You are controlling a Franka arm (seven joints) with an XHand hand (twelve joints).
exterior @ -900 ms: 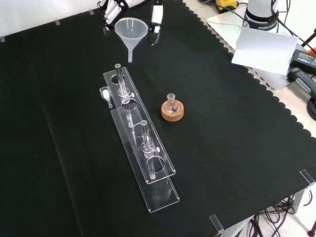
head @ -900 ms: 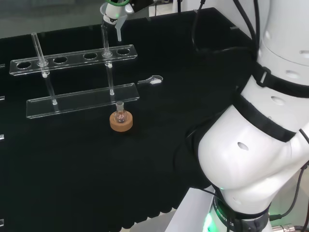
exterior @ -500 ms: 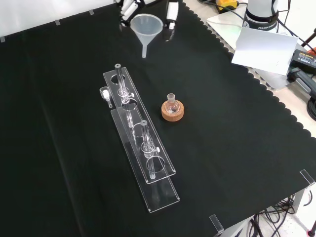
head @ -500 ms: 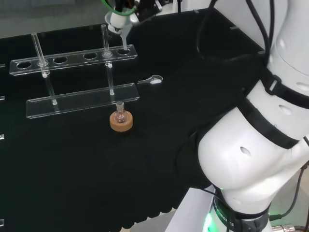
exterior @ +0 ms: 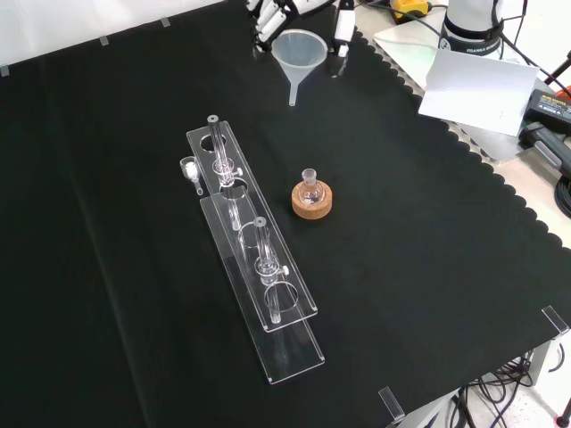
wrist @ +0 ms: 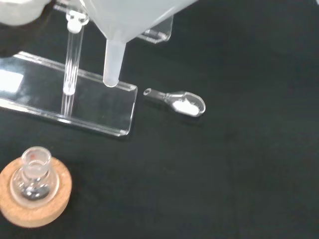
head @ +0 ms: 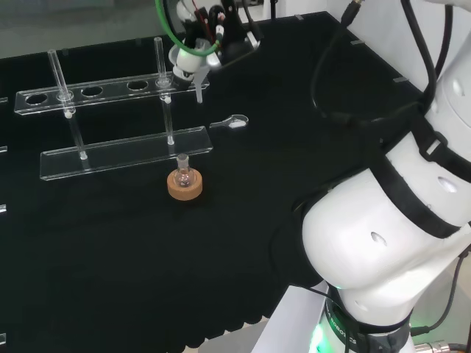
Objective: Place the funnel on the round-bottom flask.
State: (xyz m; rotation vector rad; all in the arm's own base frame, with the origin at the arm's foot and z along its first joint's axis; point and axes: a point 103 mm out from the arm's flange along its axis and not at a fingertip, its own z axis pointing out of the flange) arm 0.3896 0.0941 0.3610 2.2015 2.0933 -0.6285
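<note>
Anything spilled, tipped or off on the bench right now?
Nothing stands out. The flask sits upright in its cork ring, the test-tube rack is upright, and the small scoop keeps its white powder. The hand holds the funnel spout down.

The clear funnel (exterior: 300,55) hangs upright near the front view's top; the little round flask (exterior: 310,185) sits mid-frame on its cork ring (exterior: 313,201).

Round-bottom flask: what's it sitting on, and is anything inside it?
The round-bottom flask sits upright in a cork ring on the black cloth. Its neck is open, nothing on top. Contents can't be told through the glass.
</note>
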